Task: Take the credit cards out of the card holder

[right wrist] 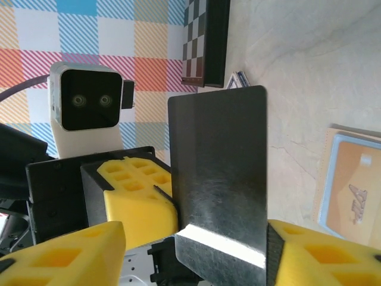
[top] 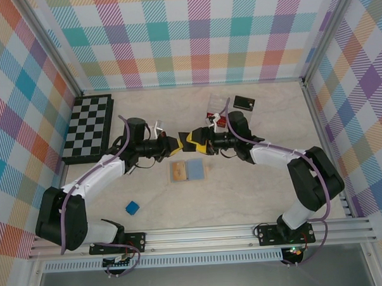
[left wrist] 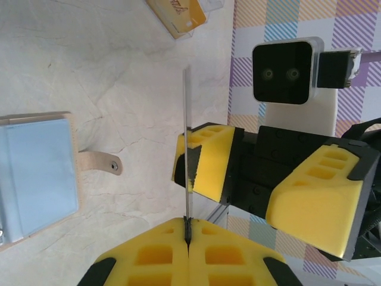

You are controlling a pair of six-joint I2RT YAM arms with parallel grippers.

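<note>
Pinches dark credit card [left wrist: 186,119] in clamped left gripper [left wrist: 187,233] beside wide-open right gripper [top: 195,141], near card holder [top: 195,170]; likely handover, requiring right jaws closing.

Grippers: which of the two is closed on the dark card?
The left gripper: its yellow fingers are pressed together on the edge of the dark card. The right gripper has its fingers wide apart.

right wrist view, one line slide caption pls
The left hand holds a dark credit card up before the open right hand, card holder lying open on the table.
</note>
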